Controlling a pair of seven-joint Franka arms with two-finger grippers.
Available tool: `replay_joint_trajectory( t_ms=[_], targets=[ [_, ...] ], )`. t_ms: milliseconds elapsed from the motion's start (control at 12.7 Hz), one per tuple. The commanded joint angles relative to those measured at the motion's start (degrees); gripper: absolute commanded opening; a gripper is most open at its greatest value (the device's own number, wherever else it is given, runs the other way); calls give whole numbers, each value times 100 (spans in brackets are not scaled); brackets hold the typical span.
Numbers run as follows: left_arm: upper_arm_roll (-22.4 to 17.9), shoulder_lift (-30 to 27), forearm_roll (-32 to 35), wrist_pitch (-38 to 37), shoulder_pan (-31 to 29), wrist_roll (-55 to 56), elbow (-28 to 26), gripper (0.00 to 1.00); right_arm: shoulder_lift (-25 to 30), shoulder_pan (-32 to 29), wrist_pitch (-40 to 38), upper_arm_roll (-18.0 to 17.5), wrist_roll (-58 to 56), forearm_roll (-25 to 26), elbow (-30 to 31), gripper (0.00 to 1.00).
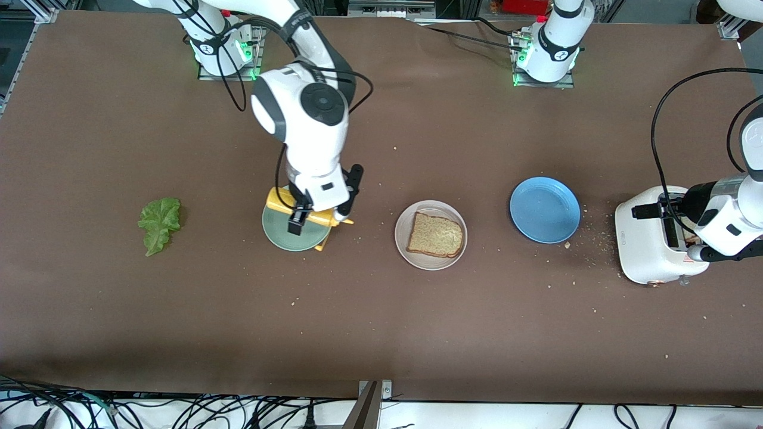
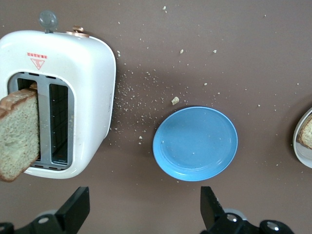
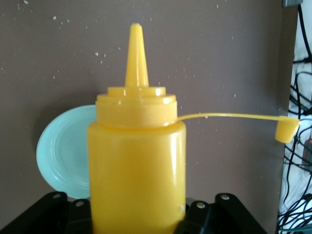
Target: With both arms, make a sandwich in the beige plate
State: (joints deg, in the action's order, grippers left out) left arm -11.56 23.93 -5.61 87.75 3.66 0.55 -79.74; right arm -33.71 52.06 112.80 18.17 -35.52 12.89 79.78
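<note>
The beige plate sits mid-table with one toasted bread slice lying on it; its edge also shows in the left wrist view. A second bread slice stands up out of a slot of the white toaster. A green lettuce leaf lies on the table toward the right arm's end. My right gripper is shut on a yellow squeeze bottle, held over the mint-green plate. My left gripper is open and empty by the toaster.
An empty blue plate lies between the beige plate and the toaster. Crumbs are scattered on the brown table around the toaster. The bottle's open cap hangs off its tether. Cables run along the table's front edge.
</note>
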Motion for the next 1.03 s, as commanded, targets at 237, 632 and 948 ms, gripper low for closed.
replay_joint_trajectory(
  t_ms=[237, 632, 948],
  targets=[
    [31, -64, 191, -48, 21, 77, -51, 100, -1127, 146, -399, -217, 98, 749, -1166, 0],
    [31, -64, 191, -48, 21, 95, -51, 100, -1848, 445, -399, -173, 194, 1075, -1605, 0],
    [31, -64, 191, -48, 21, 95, -51, 100, -2174, 647, -294, -173, 975, 1338, -1676, 0]
  ],
)
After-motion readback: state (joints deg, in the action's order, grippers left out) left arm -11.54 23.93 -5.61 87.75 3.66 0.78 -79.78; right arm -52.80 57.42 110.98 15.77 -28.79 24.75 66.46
